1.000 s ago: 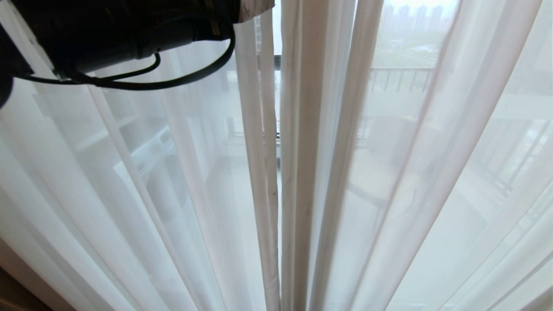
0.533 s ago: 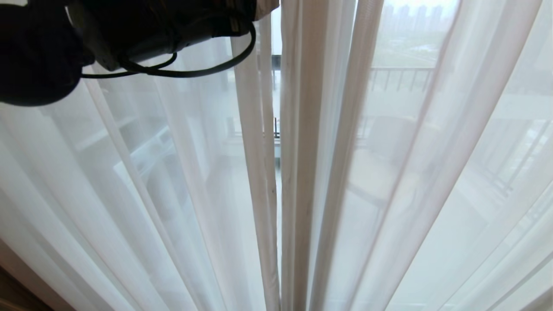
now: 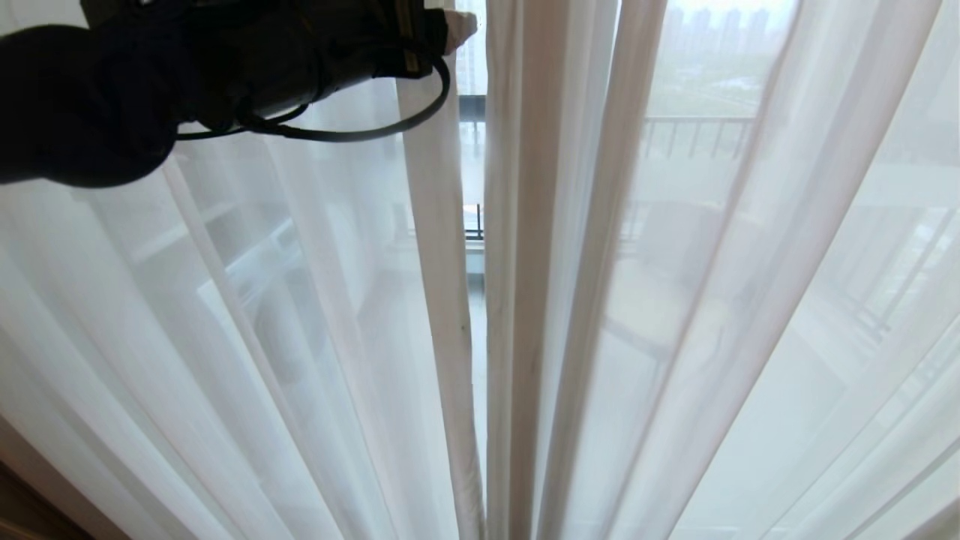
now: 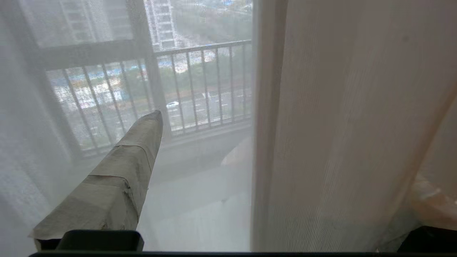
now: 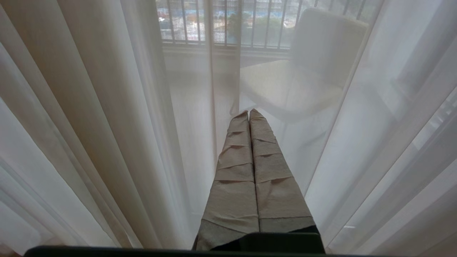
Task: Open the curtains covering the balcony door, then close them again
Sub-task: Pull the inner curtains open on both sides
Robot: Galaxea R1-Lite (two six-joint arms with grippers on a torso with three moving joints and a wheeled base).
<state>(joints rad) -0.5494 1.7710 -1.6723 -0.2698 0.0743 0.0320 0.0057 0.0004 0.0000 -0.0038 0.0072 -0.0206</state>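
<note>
Balcony railing [image 4: 200, 85], pale chair [image 5: 307, 71], distant towers [image 3: 712, 30] outside.

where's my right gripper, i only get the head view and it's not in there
Observer: The right gripper is low down, pointing at the curtains, short of them. Its fingers are pressed shut together and hold nothing.
Operator: ok and the left one up top, open or shut
Observer: The left gripper is wide open. One taped finger is on the near side of a curtain fold, and the other shows only dimly through the cloth, so the fold hangs between them, not pinched.
</note>
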